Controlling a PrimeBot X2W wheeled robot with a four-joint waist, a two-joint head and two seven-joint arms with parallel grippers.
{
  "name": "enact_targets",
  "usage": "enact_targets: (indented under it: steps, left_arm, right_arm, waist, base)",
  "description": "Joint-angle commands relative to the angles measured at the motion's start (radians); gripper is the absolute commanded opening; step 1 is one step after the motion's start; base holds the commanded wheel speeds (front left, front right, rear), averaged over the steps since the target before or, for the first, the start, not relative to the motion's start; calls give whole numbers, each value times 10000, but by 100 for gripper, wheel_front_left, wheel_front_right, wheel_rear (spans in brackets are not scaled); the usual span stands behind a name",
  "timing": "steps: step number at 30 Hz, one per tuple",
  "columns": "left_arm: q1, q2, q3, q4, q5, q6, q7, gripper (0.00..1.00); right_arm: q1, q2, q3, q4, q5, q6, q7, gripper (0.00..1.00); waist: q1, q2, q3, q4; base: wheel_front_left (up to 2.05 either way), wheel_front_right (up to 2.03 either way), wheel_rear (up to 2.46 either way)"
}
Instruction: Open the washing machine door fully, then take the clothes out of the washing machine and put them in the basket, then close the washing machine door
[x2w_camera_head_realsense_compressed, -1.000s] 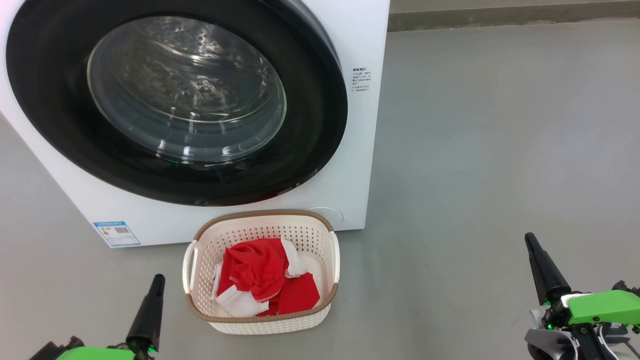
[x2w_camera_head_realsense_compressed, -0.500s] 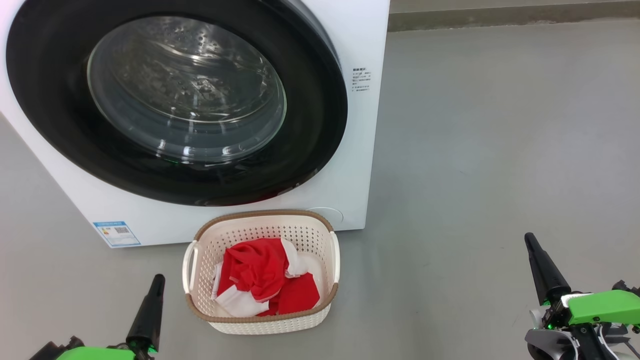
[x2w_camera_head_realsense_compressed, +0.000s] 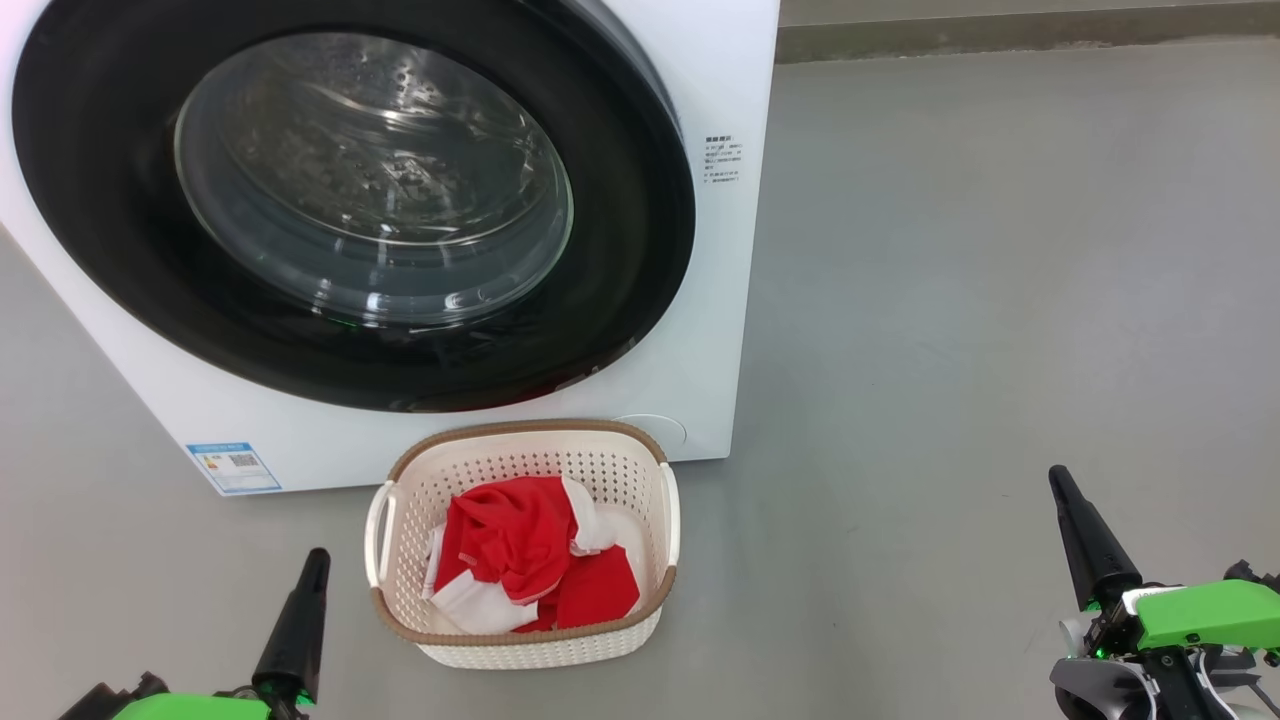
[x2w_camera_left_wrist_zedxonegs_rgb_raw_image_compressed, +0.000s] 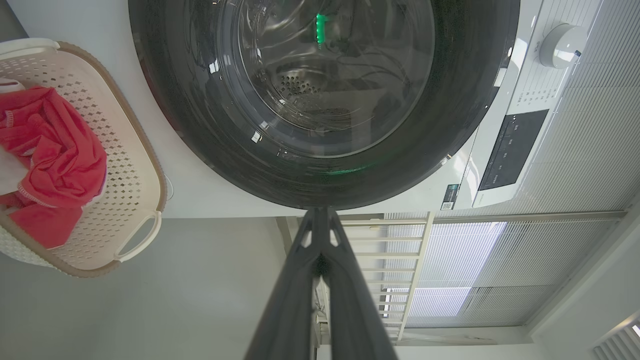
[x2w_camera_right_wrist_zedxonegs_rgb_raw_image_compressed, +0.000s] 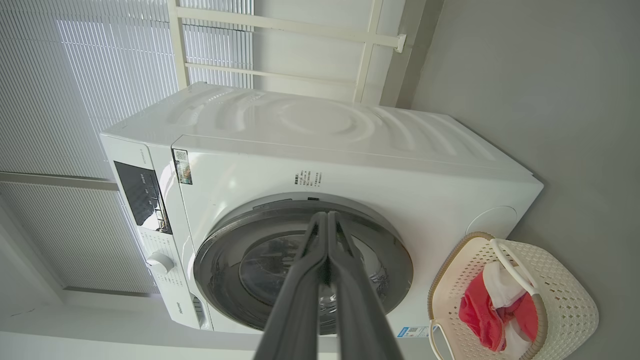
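Red clothes (x2w_camera_head_realsense_compressed: 510, 545) bunched in basket (x2w_camera_head_realsense_compressed: 400, 605), just before washing machine door (x2w_camera_head_realsense_compressed: 100, 250). Soft, light, limp: pinch a raised fold to lift. Door rim glossy, rigid, probably slick; appears latched, seam unclear. Left gripper (x2w_camera_head_realsense_compressed: 318, 558) and right gripper (x2w_camera_head_realsense_compressed: 1060, 483) both closed, empty.

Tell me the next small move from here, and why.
Probably none: just hold position. The washing machine door looks shut against the washing machine, the clothes lie in the basket, and no fabric shows through the glass. The left gripper and right gripper are shut, empty and clear of everything.
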Motion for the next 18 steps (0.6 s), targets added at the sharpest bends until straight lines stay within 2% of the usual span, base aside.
enact_targets:
  steps: [1,18]
  left_arm:
    - [-391,179,276,-208,-70,-69,46,0]
    - [-391,179,276,-208,-71,-69,46,0]
  right_arm:
    - [-422,-112,139,-285,-14,-6,27,0]
    - [-424,-102,124,-284,-27,-6,40,0]
  waist:
    - [0,0,0,0]
    - [0,0,0,0]
  base:
    - [0,0,0]
    - [0,0,0]
